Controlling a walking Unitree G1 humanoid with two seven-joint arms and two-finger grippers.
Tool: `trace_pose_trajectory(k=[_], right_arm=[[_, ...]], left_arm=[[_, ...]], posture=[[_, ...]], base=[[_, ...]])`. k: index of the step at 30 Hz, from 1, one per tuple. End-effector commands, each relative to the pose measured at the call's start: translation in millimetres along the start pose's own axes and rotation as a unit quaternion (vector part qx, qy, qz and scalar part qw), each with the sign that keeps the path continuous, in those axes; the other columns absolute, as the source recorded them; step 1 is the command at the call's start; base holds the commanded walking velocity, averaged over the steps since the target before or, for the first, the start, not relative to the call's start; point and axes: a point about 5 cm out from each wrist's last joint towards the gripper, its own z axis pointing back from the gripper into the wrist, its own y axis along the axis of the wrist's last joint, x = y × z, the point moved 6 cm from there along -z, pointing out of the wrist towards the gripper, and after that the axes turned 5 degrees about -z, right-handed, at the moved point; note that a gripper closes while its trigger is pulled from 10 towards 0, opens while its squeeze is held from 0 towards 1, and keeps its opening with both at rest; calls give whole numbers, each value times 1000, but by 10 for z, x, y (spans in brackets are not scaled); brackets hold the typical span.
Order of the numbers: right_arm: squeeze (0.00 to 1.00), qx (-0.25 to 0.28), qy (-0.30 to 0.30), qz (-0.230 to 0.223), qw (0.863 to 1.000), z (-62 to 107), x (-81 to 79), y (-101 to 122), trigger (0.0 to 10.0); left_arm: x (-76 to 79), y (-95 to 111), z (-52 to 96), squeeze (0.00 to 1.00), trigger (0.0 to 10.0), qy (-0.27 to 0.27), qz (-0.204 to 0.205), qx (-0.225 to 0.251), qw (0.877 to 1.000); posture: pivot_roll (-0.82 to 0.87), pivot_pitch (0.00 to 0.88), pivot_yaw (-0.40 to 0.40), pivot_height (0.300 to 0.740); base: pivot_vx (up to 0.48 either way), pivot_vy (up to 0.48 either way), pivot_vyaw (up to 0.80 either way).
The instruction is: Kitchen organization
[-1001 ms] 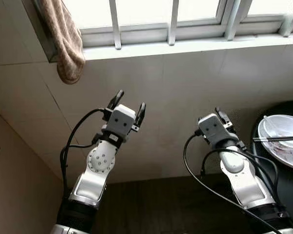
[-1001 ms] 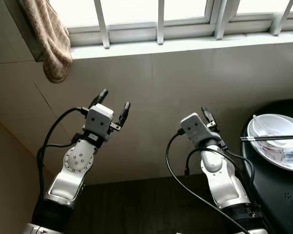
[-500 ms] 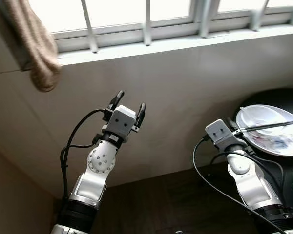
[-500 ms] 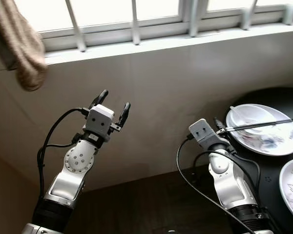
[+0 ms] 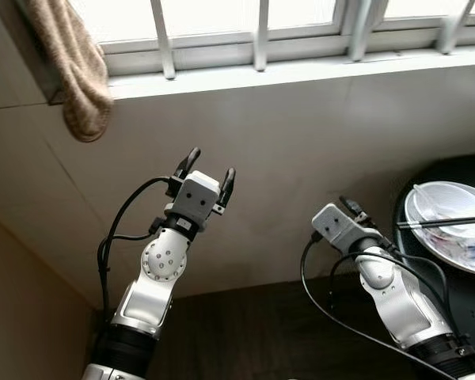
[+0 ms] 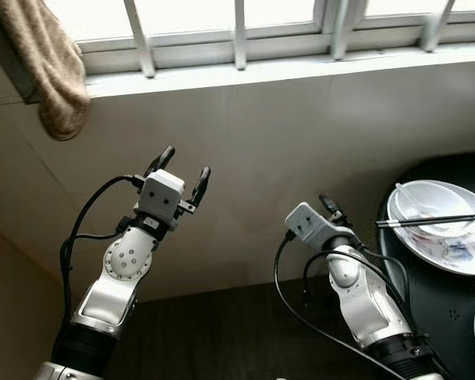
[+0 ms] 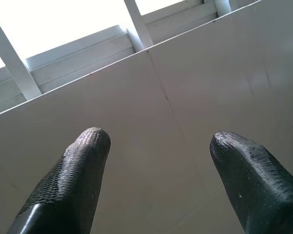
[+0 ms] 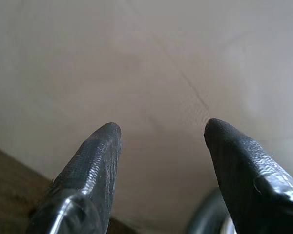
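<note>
Tiled wall (image 5: 301, 142) ahead, dark tabletop (image 5: 467, 301) at right. Both grippers, left (image 5: 205, 165) and right (image 8: 158, 131), fingers wide, empty. Approach step; next reach plate (image 5: 447, 237).

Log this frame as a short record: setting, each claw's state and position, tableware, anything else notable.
setting: tiled wall below a barred window
left claw: open, empty, raised toward the wall
right claw: open, empty, facing the wall beside the dark table
tableware: white plate on the table, holding a white spoon; chopsticks laid across it
other: brown towel hanging at the window's left end
</note>
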Motion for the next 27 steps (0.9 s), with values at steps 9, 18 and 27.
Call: trace_pose_trajectory(k=[9, 18, 27], right_arm=[[0, -49, -38, 39, 997, 49, 214, -256, 10000], [0, -73, -53, 31, 995, 74, 327, -398, 10000], [0, -63, -65, 38, 995, 55, 430, -429, 10000]], left_arm=[[41, -14, -24, 0, 10000, -7, -1, -2, 1000], [47, -26, -23, 0, 10000, -6, 1, -3, 1000], [67, -32, -28, 0, 10000, -8, 3, -3, 1000]], posture=[[-155, 0, 28, 740], [-155, 0, 25, 740], [-160, 0, 26, 740]], base=[[0, 0, 0], [0, 0, 0], [0, 0, 0]])
